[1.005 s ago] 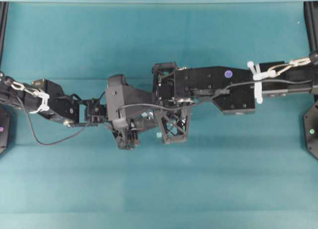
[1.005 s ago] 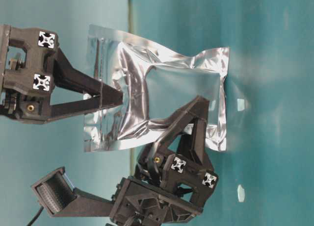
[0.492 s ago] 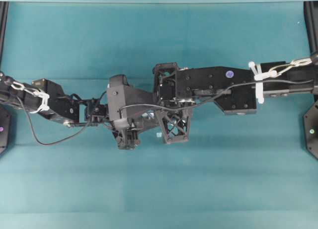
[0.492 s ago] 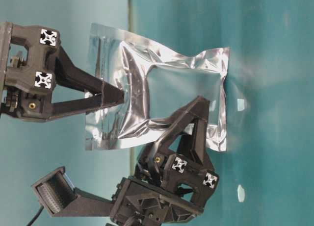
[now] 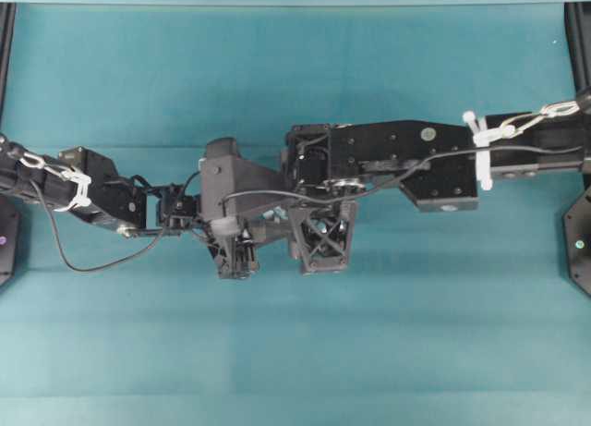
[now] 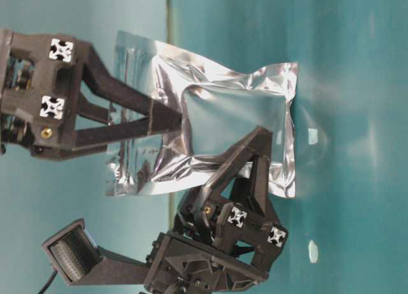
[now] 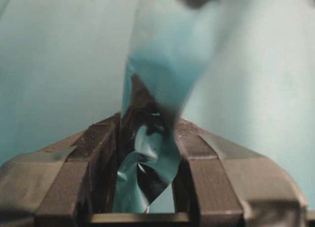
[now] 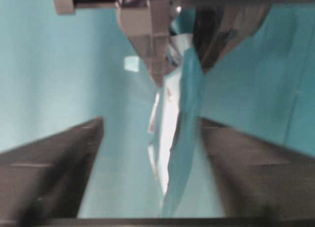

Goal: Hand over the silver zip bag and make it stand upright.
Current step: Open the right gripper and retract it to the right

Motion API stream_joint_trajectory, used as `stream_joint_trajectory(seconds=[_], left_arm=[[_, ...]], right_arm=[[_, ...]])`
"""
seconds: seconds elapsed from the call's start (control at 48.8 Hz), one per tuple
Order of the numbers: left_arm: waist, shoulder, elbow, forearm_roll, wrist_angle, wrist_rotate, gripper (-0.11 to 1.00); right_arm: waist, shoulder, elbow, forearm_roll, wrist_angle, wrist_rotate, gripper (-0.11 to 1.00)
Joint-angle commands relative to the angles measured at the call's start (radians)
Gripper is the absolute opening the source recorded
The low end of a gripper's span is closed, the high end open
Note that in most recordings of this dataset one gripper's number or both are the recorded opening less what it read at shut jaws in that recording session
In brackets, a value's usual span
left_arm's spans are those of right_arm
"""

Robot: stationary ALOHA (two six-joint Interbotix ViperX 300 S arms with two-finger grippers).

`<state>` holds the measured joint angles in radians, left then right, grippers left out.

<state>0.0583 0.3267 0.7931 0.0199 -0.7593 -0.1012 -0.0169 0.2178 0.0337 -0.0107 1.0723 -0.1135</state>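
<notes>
While the silver zip bag (image 6: 217,131) stands on edge with one short side against the teal surface (image 6: 357,83), it sits between both sets of jaws at once. In the table-level view, which is turned on its side, the bag's crinkled foil reaches from the surface out past the tips of the upper jaws. The left gripper (image 6: 258,155) has its jaws closed on the bag's long edge near the end that meets the surface; in the left wrist view the foil is pinched tight between the two black fingers (image 7: 96,153). The right gripper (image 6: 167,119) is at the bag's free end with its jaws spread apart, one on each face of the foil, gripping nothing. From the right wrist camera the bag (image 8: 179,133) shows edge-on in the wide gap between those jaws, touching neither. From overhead the two arms meet mid-surface, the left gripper (image 5: 242,250) just beside the right gripper (image 5: 319,241).
</notes>
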Motion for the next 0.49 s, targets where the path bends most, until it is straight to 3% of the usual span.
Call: stream_joint_trajectory(seconds=[0.0, 0.103, 0.267, 0.472], left_arm=[[-0.006, -0.006, -0.003, 0.003, 0.0, 0.005, 0.32], [-0.008, -0.006, -0.003, 0.002, 0.0, 0.005, 0.3], [-0.008, -0.006, -0.003, 0.003, 0.0, 0.005, 0.3], [-0.009, -0.006, -0.003, 0.002, 0.0, 0.005, 0.3]], right_arm=[[-0.006, -0.052, 0.011, -0.008, -0.021, 0.014, 0.91], [-0.015, -0.087, 0.044, -0.009, -0.031, 0.025, 0.89], [-0.044, -0.184, 0.114, -0.015, -0.081, 0.097, 0.89], [-0.066, -0.35, 0.268, -0.02, -0.199, 0.167, 0.89]])
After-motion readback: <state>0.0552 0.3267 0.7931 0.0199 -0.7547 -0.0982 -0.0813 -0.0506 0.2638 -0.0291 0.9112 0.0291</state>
